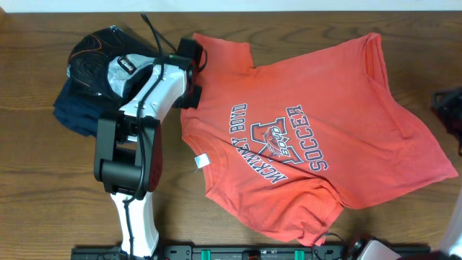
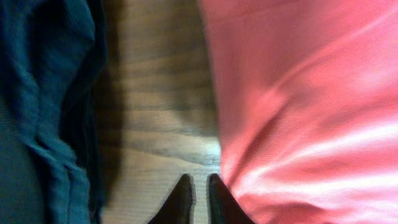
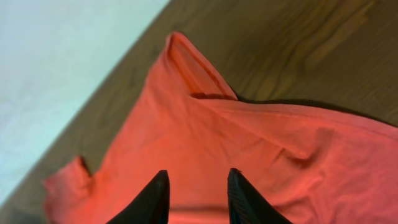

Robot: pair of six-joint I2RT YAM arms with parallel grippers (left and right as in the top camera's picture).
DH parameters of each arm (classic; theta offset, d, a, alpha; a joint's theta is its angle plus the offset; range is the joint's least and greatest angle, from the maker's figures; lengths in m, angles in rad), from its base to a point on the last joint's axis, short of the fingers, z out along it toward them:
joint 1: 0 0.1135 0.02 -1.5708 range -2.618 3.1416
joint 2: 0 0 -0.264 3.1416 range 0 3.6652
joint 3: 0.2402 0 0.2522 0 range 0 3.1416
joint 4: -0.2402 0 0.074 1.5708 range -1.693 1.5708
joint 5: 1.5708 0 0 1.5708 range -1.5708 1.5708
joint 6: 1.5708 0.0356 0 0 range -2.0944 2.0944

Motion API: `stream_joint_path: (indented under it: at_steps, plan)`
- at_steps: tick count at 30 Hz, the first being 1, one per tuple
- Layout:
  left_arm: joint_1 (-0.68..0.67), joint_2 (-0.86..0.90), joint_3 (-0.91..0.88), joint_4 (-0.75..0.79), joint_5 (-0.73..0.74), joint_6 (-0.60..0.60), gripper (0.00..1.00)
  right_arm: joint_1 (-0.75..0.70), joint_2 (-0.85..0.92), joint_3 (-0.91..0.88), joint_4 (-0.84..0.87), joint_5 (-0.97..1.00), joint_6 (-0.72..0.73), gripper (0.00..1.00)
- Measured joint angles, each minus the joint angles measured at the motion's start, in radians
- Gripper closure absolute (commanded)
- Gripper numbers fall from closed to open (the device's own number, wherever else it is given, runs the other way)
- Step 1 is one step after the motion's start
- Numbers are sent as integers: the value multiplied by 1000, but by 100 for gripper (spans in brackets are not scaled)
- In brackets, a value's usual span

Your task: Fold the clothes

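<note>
Wrinkles are running through the coral T-shirt (image 1: 303, 144), which is lying print-up and slantwise across the centre and right of the overhead frame. We are judging this to be the very opening of the fold, with nothing doubled over yet.

The left gripper (image 2: 198, 198) is sitting at the shirt's upper left corner. In its wrist view the fingertips are standing almost pressed together, pinching nothing, over bare wood just beside the shirt's edge. The right gripper (image 3: 198, 190) is hovering with its fingers spread above coral cloth near a sleeve, gripping nothing.

To do this well, we are thinking the left fingers should be parting and moving onto the cloth rather than the wood. The right should be catching a matching edge, so both are lifting evenly and the cloth is not bunching. We are also minding the dark folded garments (image 1: 94, 79) at the upper left, close beside the left arm.

The table (image 1: 43, 180) is showing brown, matte wood grain. Beyond its edge, in the upper left of the right wrist view, a pale surface is showing.
</note>
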Motion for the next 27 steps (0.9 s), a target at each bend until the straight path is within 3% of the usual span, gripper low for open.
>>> stream_joint_path:
  at_steps: [5,10,15,22,27]
  plan:
    - [-36,0,137,-140,131,-1,70,72,153,-6,27,119,-74,61]
    - [-76,0,149,-240,315,-2,70,56,328,-14,14,267,-79,80]
    - [-119,0,53,-130,395,-2,70,-27,460,-18,-71,347,-7,96]
    - [-140,-1,-129,20,392,1,70,-183,552,-23,-124,400,72,97]
    - [-143,-22,-164,55,338,-1,70,-262,552,-23,-145,507,100,98]
